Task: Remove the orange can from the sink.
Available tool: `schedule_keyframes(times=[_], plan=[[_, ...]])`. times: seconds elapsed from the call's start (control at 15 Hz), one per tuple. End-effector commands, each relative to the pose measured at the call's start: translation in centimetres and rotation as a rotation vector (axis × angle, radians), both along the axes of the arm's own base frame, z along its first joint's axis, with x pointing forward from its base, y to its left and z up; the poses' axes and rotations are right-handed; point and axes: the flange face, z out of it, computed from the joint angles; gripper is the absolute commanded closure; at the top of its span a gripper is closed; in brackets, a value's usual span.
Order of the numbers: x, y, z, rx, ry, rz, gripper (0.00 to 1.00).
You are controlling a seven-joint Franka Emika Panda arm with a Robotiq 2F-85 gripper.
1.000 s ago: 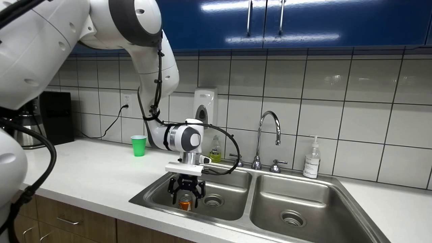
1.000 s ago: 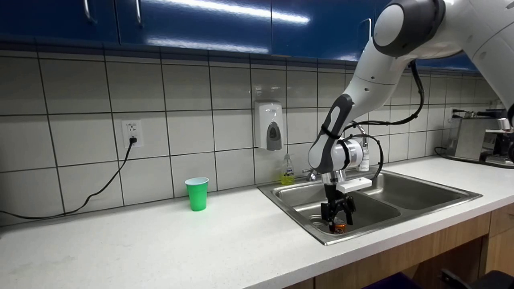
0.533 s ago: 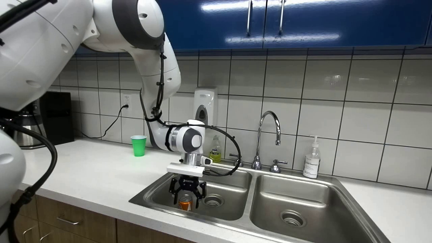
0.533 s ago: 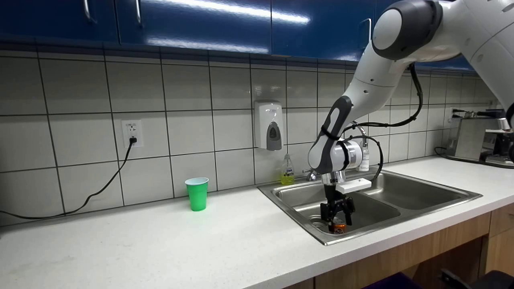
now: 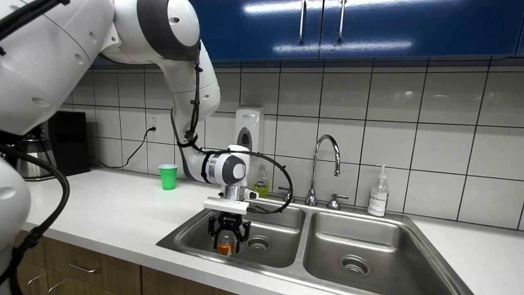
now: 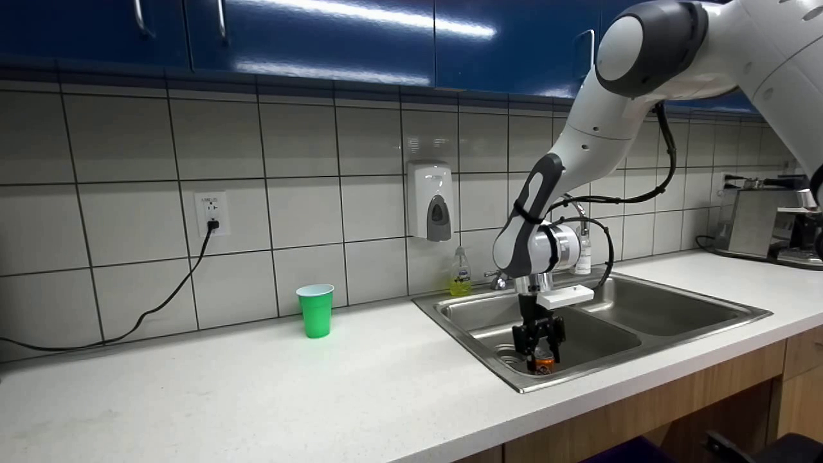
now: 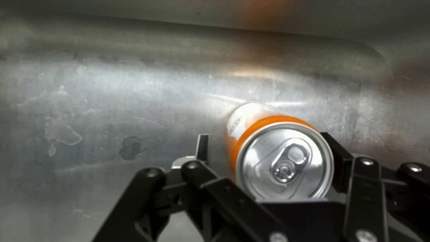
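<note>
Orange can (image 7: 284,161) stands on end in the sink (image 5: 168,242), in the basin on the side of the green cup (image 6: 316,312), close to the basin corner that faces the front edge of the counter (image 5: 123,213). The cup stands near the counter's back edge, well apart. Gripper (image 5: 226,248) points down over the can, jaws parted and astride it — nothing held.

Key relation: can is between the fingers but off centre. In the wrist view the finger at the right (image 7: 341,161), on the corner side, meets the outline of the lid; whether it touches, cannot tell. The opposite finger (image 7: 203,148) stands apart, a strip of basin floor showing between it and the can. Long axis of the can is upright, roughly in line with the gripper's approach. Closing line runs about parallel to the counter's front edge, across the round body. Fingers seem to reach below lid level.

Judgement: last alignment before the grasp; removal not yet begun. Next move probably wants a slight shift toward that corner to centre the can, then closing. Closed as it stands, the jaws may nudge or tip the can first. Lift straight up — the basin's front wall is near.
</note>
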Motion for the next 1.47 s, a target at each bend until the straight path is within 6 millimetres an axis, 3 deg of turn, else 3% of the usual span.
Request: schedule_keyframes(times=[0.0, 0.13, 0.47, 1.0, 1.4], plan=[[0.6, -0.3, 0.0, 0.034, -0.025, 0.005, 0.51], [0.7, -0.3, 0.1, 0.036, -0.027, 0.001, 0.62], [1.0, -0.4, 2.3, 0.016, -0.031, -0.014, 0.62], [0.9, -1.2, 10.8, -0.033, -0.059, -0.047, 0.62], [-0.3, 0.6, 16.3, -0.069, -0.020, -0.007, 0.62]])
